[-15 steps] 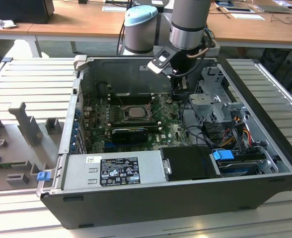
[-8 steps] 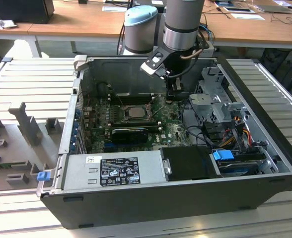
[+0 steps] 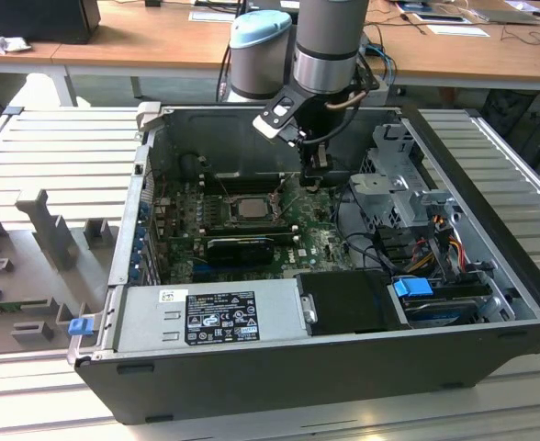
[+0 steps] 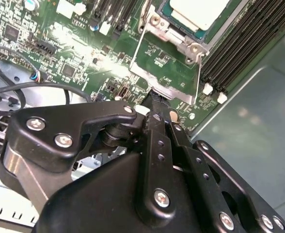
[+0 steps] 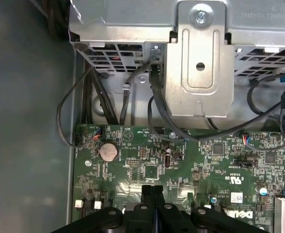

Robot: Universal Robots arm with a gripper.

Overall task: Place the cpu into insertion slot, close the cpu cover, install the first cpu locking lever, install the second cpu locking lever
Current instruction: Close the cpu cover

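Note:
The cpu (image 3: 249, 208) lies pale face up in the insertion slot (image 3: 228, 204) on the green board inside the open case. In the second wrist view the cpu (image 4: 197, 10) sits in the metal-rimmed slot (image 4: 174, 35). The cpu cover (image 4: 167, 90) is swung open, and green board shows through its cut-out centre. My gripper (image 3: 314, 180) hangs just to the exterior view's right of the slot. In both wrist views the gripper (image 4: 154, 99) (image 5: 152, 190) is shut, fingers pressed together. Its tip is at the cover's free edge.
A metal drive cage (image 3: 403, 188) and black cables (image 3: 362, 230) crowd the exterior view's right of the gripper. The power supply (image 3: 210, 317) fills the case's near side. Memory slots (image 4: 239, 43) run beside the socket. A coin battery (image 5: 108, 151) sits on the board.

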